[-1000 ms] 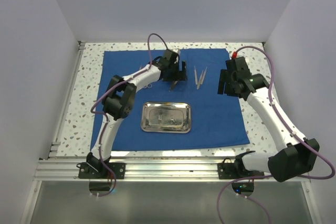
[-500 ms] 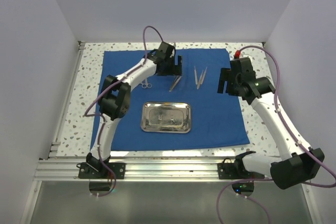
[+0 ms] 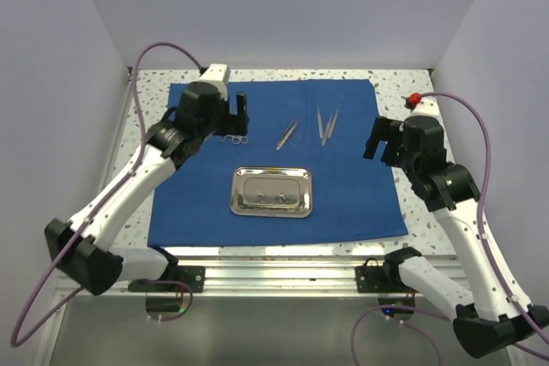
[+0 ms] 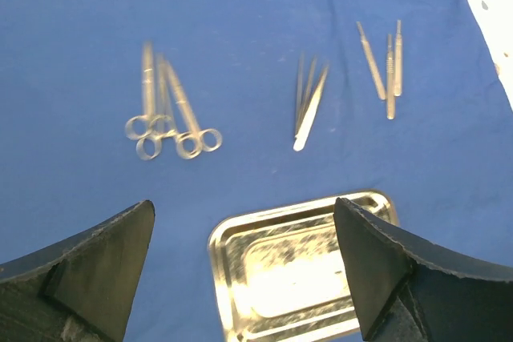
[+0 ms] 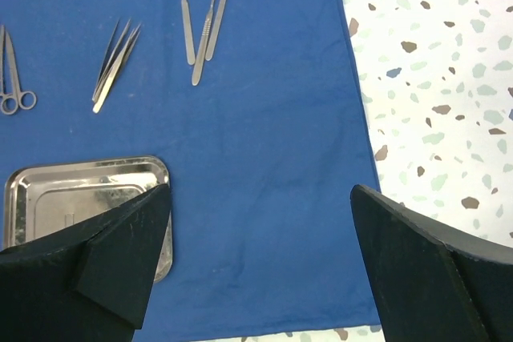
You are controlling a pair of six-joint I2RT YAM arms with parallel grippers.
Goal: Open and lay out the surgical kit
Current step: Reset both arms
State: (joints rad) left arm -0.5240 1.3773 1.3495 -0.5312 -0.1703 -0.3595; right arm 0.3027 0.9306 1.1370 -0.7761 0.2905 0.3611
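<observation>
The royal-blue drape [image 3: 352, 186] lies spread flat on the table. The steel tray [image 3: 271, 192] sits empty on it, near the front middle. Ring-handled scissors and forceps [image 3: 233, 137] lie at back left, the tweezers [image 3: 286, 135] in the middle, and three thin straight instruments [image 3: 327, 126] to their right. My left gripper [image 3: 239, 116] is open and empty above the scissors. In its wrist view [image 4: 243, 214] I see the scissors [image 4: 172, 114], tweezers [image 4: 309, 106] and tray [image 4: 296, 266]. My right gripper [image 3: 378, 138] is open and empty over the drape's right edge [image 5: 260, 198].
Speckled terrazzo table [image 3: 412, 212] shows around the drape, also in the right wrist view [image 5: 433, 78]. An aluminium rail [image 3: 274, 276] runs along the near edge. White walls close in the left, back and right sides. Purple cables loop over both arms.
My left gripper has pulled back to the left, away from the tweezers, which now lie uncovered on the drape. My right gripper has drawn slightly back towards the drape's right edge.
</observation>
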